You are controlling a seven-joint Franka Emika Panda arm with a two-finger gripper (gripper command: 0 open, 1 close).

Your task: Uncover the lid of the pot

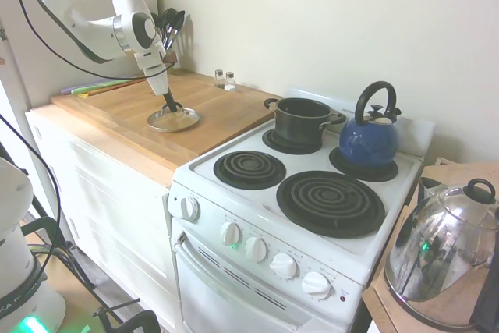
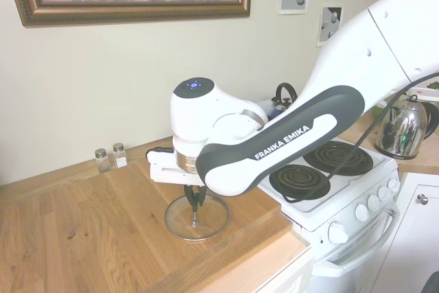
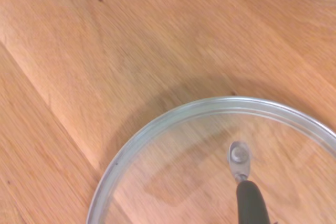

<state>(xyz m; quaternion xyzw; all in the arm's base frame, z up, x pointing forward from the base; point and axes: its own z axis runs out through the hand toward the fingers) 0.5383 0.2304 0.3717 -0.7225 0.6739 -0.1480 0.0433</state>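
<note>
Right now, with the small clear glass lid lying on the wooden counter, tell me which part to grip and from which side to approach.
Grip the small clear knob handle at the centre of the small round clear glass lid, coming straight down from above. The lid lies flat on the wooden counter, its thin metal rim low against the wood, so only the raised handle offers the end effector something to close around.

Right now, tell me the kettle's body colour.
Blue kettle, clearest in the first exterior view.
</note>
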